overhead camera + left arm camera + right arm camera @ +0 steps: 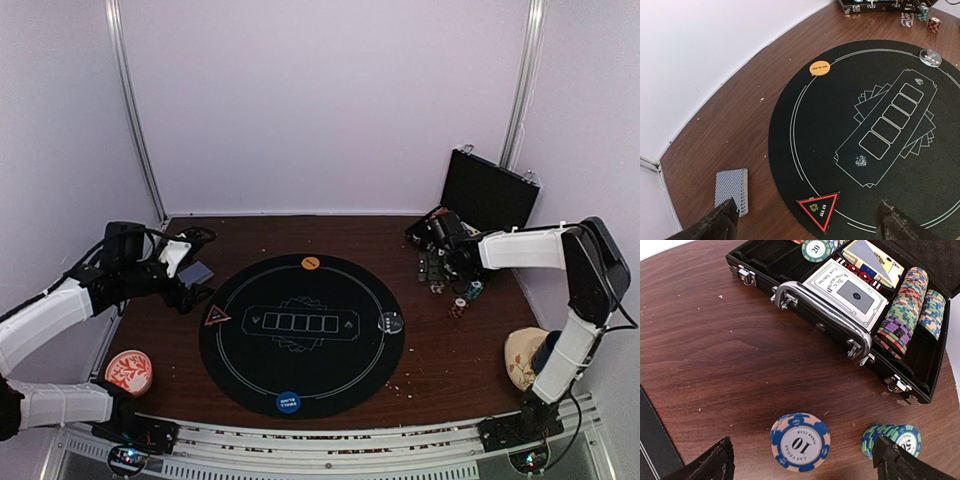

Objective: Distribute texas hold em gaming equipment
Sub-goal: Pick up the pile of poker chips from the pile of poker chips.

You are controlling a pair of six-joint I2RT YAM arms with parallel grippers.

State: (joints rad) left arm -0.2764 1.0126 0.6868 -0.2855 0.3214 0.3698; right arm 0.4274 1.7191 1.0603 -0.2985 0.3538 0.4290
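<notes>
**Left gripper** (807, 205): fingers set wide apart, holding nothing. It hangs over the left edge of the round black mat (300, 345). In the wrist view its left finger (715, 222) lies just beside the deck and its right finger is over the mat.

**Right gripper** (802, 440): fingers also spread wide, nothing between them. It hangs at the far right of the table (450, 360), in front of the open black case (920, 375).

**Cards:** one grey-blue-backed deck (731, 191) lies flat on the bare wood, just off the mat's left edge. A boxed deck (847, 290) sits inside the case.

**Markers:**
- The red triangle marker (818, 210) lies on the mat at its left rim.
- The orange disc (310, 263) sits at the far rim.
- The blue disc (288, 402) sits at the near rim.
- The clear disc (391, 322) sits at the right, on the printed ring.

**Chips:**
- A blue-and-orange stack marked 10 (800, 441) stands on the wood directly below the right gripper.
- A green stack (892, 440) stands just beside the right finger.
- Both stacks are off the mat, between it and the case.
- Further rows of chips (902, 305) lie on edge in the case's compartments.

**Other:** a red-and-white dish (129, 370) rests at the near left corner, well apart from the mat.
</notes>
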